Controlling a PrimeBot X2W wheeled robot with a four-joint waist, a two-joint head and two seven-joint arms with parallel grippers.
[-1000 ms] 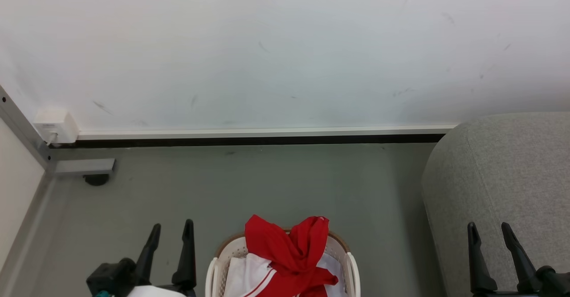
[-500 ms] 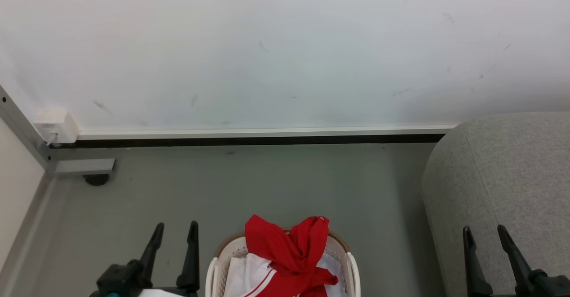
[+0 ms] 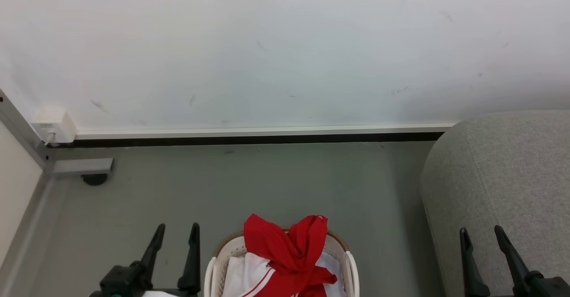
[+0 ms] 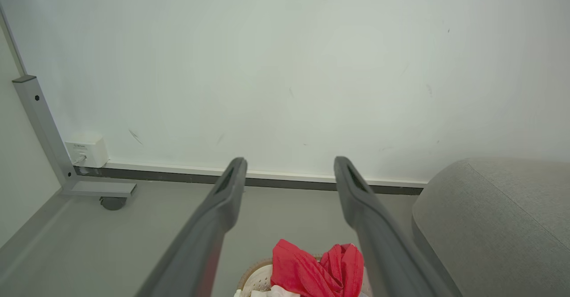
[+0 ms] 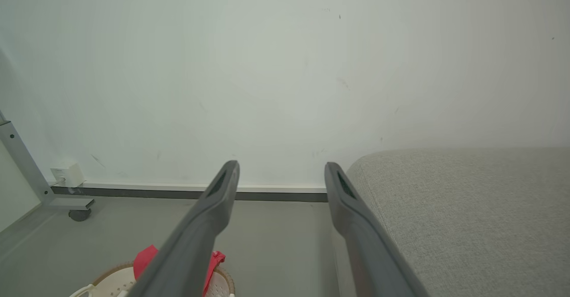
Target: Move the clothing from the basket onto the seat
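Red clothing (image 3: 289, 257) with white panels and striped trim is piled in the cream basket (image 3: 352, 266) at the bottom middle of the head view, some of it rising above the brown rim. The clothing (image 4: 316, 270) also shows low in the left wrist view, and the basket (image 5: 220, 283) low left in the right wrist view. The grey sofa seat (image 3: 512, 176) stands to the right of the basket. My left gripper (image 3: 177, 229) is open over the floor left of the basket, holding nothing. My right gripper (image 3: 481, 232) is open in front of the seat, holding nothing.
A white wall (image 3: 285, 52) with a pale skirting strip runs behind the grey floor (image 3: 267, 185). A white socket box (image 3: 51, 125) and a grey metal frame foot with a dark caster (image 3: 93, 179) sit at the left corner.
The left gripper has shifted slightly right, towards the basket. The right gripper has drifted a little left. The head camera has moved very slightly.
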